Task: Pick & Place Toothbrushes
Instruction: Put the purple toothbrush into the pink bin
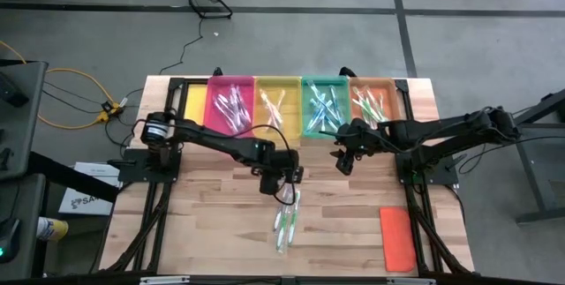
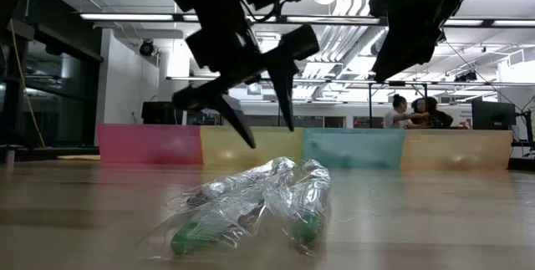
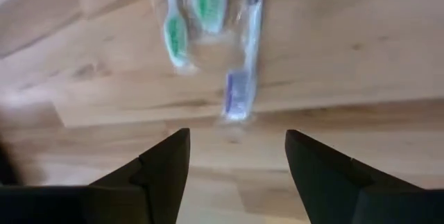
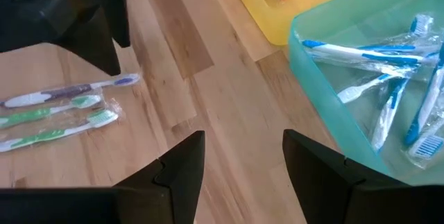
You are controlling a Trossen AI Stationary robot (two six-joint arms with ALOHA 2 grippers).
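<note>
Three toothbrushes (image 1: pixel 287 219) in clear wrappers, two green and one blue-violet, lie flat side by side on the wooden table near its middle front; they also show in the left wrist view (image 3: pixel 208 23) and the low view (image 2: pixel 251 207). My left gripper (image 1: pixel 281 183) hovers open just beyond their far ends, fingers (image 2: pixel 269 132) slanting down and clear of them. My right gripper (image 1: pixel 344 157) waits open in the air in front of the teal tray (image 4: pixel 361 78). More toothbrushes lie in the trays along the far edge.
A row of trays stands along the far edge: pink (image 1: pixel 231 104), yellow (image 1: pixel 276 101), teal (image 1: pixel 324 104) and orange (image 1: pixel 372 100). A flat orange lid (image 1: pixel 397 236) lies at the front right. Bare wood lies to the front left of the toothbrushes. People show far behind in the low view.
</note>
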